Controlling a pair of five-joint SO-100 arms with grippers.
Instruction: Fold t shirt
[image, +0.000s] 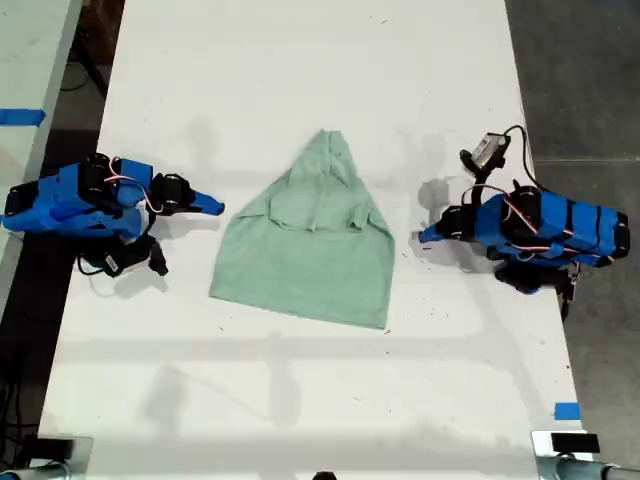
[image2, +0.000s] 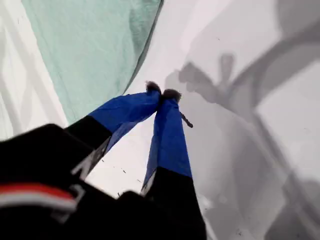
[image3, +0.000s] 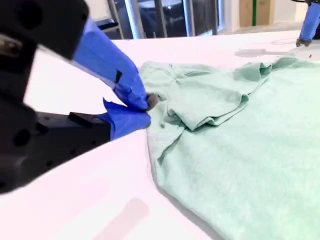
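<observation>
The pale mint-green t shirt (image: 310, 250) lies flat in the middle of the white table (image: 300, 80). Both sleeves are folded in, so it narrows to a point at the far end. My first gripper (image: 425, 237), on the arm at the exterior view's right, is shut with nothing in it. It rests a short gap from the shirt's edge; in the first wrist view its tips (image2: 161, 91) meet beside the t shirt (image2: 90, 45). My second gripper (image: 217, 208), on the arm at the exterior view's left, is shut. Its tips (image3: 148, 106) lie just beside the side edge of the t shirt (image3: 240, 150).
A blue tape mark (image: 566, 410) sits near the table's front corner at the exterior view's right. Another tape strip (image: 20, 116) lies on a neighbouring surface at that view's left. Dark floor borders the table on both sides. Cables trail from both arms.
</observation>
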